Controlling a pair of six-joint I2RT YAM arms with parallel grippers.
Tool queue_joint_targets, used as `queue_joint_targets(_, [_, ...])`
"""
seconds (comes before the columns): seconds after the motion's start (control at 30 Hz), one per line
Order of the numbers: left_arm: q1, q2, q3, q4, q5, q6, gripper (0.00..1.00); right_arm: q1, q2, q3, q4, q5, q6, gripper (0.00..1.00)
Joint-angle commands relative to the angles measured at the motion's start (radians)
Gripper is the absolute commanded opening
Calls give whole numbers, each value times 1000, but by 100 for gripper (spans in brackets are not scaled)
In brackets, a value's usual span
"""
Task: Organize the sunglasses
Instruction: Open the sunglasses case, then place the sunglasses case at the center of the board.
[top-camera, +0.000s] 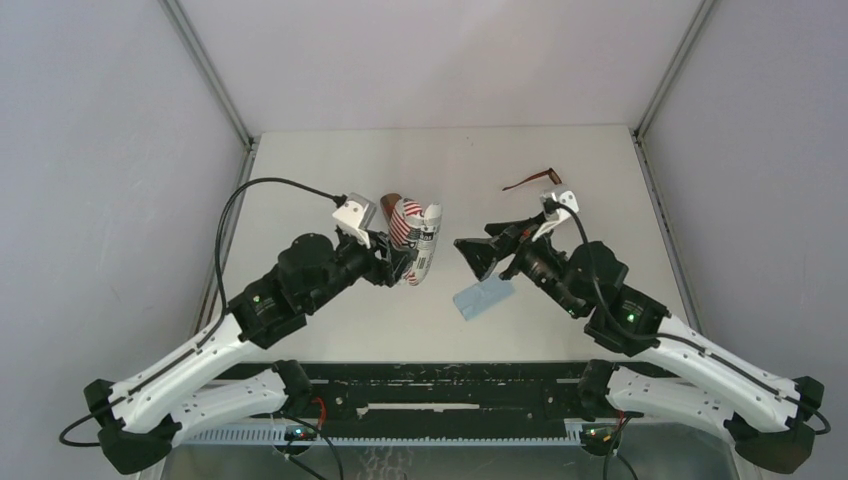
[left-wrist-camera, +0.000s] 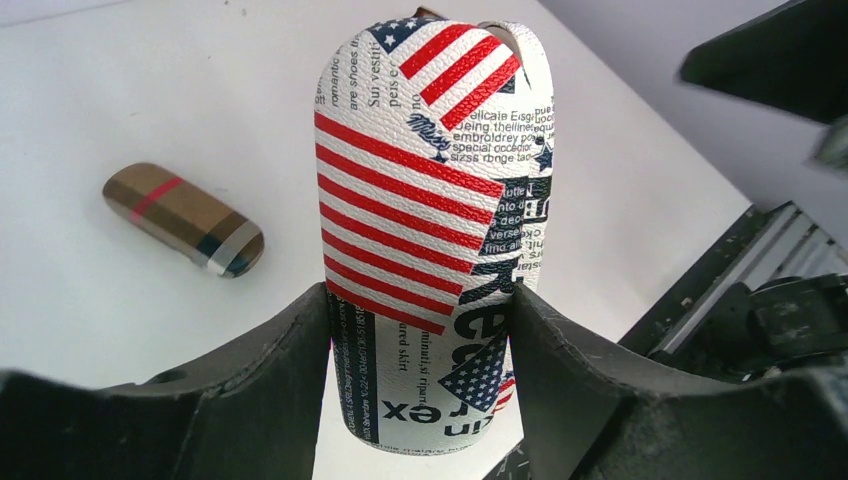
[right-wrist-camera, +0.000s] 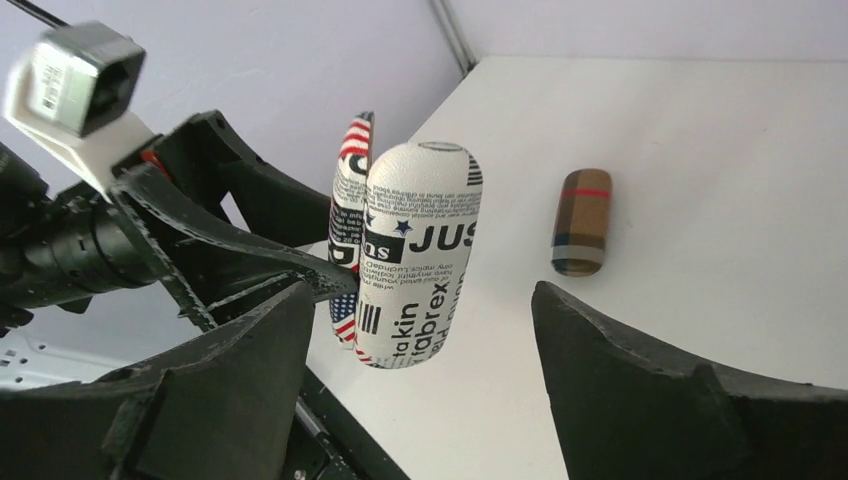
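White-and-black arms (top-camera: 200, 360), looping black cables (top-camera: 240, 200), white wrist cameras (top-camera: 354, 215), broad black fingers (right-wrist-camera: 240, 380) (small green lights (top-camera: 258, 298), seemingly LEDs)

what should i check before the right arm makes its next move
1. left fingers clamped on the flag-print case: ok
2. Case halves parted: ok, the right wrist view shows a gap between the two shells
3. right fingers open with nothing in them: ok
4. brown sunglasses lying free at the back of the table, right of centre: ok
5. Whereabouts of the red sunglasses: cannot tell, they show in no view
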Motion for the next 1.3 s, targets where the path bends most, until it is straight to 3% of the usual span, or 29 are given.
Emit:
queue_joint_targets(0.0, [1, -6, 60, -32, -76, 47, 0, -2, -92, -26, -24, 84, -49, 79])
queue_joint_targets(0.23, [1, 147, 64, -216, -247, 78, 0, -2, -167, -84, -192, 207, -31, 79])
queue_joint_targets(0.47, [-41, 359, 65, -315, -453, 71, 0, -2, -238, -159, -257, 264, 21, 79])
queue_joint_targets(0.7, [-66, 636, 137, -425, -667, -21, 0, -5, -259, -167, -307, 289, 43, 79])
queue_joint_targets(0.83, [-77, 738, 156, -436, -718, -70, 1, -8, -262, -167, -329, 297, 52, 79])
queue_joint_targets(1.23, [-125, 898, 196, -418, -726, -100, 48, -17, -276, -169, -368, 297, 68, 78])
queue_joint_targets(1.27, [-128, 901, 195, -414, -720, -101, 60, -19, -274, -169, -372, 295, 71, 78])
